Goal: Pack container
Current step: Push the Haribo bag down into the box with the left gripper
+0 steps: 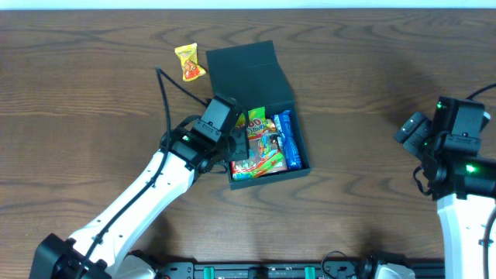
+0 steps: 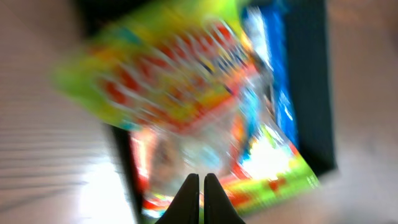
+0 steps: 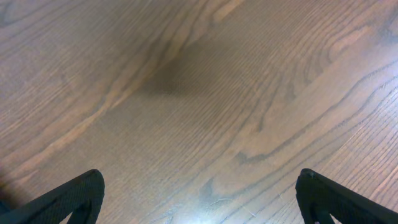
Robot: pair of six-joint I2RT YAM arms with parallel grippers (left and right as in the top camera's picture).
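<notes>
L hand [image 2: 201,177] shut over container [image 1: 248,74], yellow pkt [image 1: 190,63] overhead-only

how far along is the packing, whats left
Done: several snack packets lie in the open container. In hand: nothing; the left gripper is shut above them, the right gripper open, away to the side. Left: the yellow packet outside the container, then closing the lid.

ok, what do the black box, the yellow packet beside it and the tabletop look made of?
Container: matte black, flat panels with crisp folds, probably rigid card or plastic.
Yellow packet: glossy printed film, crinkled.
Table: brown wood grain, slight sheen; could be veneer or laminate.
</notes>
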